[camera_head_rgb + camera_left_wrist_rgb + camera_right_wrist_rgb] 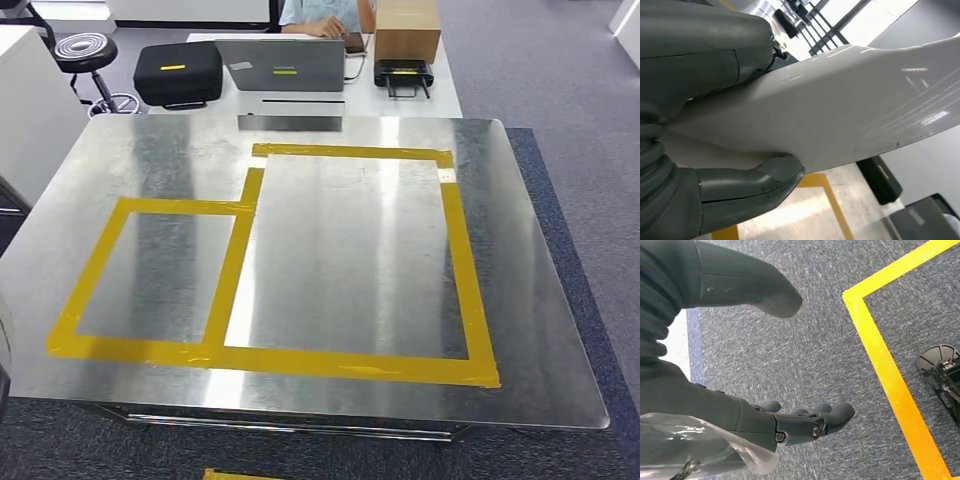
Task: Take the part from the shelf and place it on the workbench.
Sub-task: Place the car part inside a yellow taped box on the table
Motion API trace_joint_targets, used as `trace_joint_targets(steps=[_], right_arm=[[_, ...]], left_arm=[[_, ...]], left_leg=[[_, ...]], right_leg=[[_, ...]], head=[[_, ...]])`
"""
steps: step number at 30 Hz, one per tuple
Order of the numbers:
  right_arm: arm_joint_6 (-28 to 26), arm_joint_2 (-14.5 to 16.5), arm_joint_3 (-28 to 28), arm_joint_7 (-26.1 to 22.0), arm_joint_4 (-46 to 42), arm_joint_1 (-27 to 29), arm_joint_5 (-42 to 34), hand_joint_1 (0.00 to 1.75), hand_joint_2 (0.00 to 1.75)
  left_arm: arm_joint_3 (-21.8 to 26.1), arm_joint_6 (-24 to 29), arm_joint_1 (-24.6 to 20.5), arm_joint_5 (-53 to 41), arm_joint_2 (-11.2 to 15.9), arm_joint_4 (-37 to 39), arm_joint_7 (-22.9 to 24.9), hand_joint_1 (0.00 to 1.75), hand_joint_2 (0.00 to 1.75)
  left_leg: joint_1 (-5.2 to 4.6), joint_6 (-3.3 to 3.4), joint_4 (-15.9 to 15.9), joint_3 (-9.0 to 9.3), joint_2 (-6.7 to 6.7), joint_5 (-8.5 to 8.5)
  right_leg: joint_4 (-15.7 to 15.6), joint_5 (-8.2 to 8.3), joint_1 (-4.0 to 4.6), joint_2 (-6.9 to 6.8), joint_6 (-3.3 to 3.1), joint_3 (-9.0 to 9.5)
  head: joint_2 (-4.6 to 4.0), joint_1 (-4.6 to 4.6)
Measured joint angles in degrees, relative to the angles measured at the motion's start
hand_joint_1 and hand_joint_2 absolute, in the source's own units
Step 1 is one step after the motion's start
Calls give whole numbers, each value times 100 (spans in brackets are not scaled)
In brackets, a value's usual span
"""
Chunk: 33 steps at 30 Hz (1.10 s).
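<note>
Clearly, the left robot hand point(715, 125) grips the white part point(851, 110).

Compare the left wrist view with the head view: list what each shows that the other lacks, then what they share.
Left wrist view alone: the left hand gripping a smooth white part, thumb on one face and fingers on the other.

Head view alone: the whole steel workbench, bare inside its taped rectangles, plus a laptop, a cardboard box, a stool and a seated person beyond it.

Shared: yellow tape on the shiny workbench top, and what looks like the same black case.
</note>
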Motion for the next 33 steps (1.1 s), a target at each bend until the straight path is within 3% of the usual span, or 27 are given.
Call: trace_joint_targets(steps=[3, 7, 13, 19, 21, 25, 31, 33], right_arm=[[28, -63, -130, -72, 0, -13, 205, 0, 175], [-22, -136, -279, -234, 0, -42, 439, 0, 175], [-80, -239, -570, -416, 0, -68, 860, 0, 175], [-50, -357, -766, -241, -53, -73, 1155, 0, 175], [-90, -537, -798, 198, -383, -29, 1187, 0, 175], [-403, -1298, -661, 1526, -1941, 92, 905, 0, 175], [-653, -1990, -108, 1731, -3310, 53, 430, 0, 175], [-707, -2100, 93, 1695, -3538, 22, 255, 0, 87]], left_arm=[[367, -353, -268, -164, 53, 383, 26, 175, 175], [507, -392, -690, -334, 145, 893, 157, 175, 175], [362, -641, -1292, 156, 359, 1666, 524, 175, 175], [23, -1011, -1702, 522, 679, 2215, 723, 175, 175], [-136, -1164, -1867, 537, 816, 2397, 794, 175, 175], [-603, -1499, -2370, 275, 1138, 2775, 994, 175, 175], [-1414, -1814, -3212, -202, 1398, 3388, 1158, 175, 175], [-1664, -1911, -3463, -402, 1446, 3570, 1205, 87, 175]], left_leg=[[0, 0, 1, 6, 0, 2], [0, 0, 2, 5, -1, 3], [0, 2, 4, 5, 0, 5], [0, 4, 9, 5, 3, 6], [0, 4, 12, 5, 2, 6], [-2, 7, 14, -1, 2, 7], [-2, 24, 25, -10, 5, 20], [-1, 26, 29, -13, 5, 23]], right_leg=[[0, 0, 0, 0, 0, 2], [0, 1, 0, -1, 1, 34], [0, 5, 0, 3, 5, 59], [0, 10, -1, 8, 11, 56], [-1, 9, -1, 4, 12, 31], [-3, 11, -3, 5, 16, 1], [-6, 32, -3, 10, 32, 57], [-6, 34, -2, 9, 33, 56]], head=[[0, -1], [0, 0], [0, 1], [0, 0], [0, 1], [0, 2], [0, -2], [0, -3]])
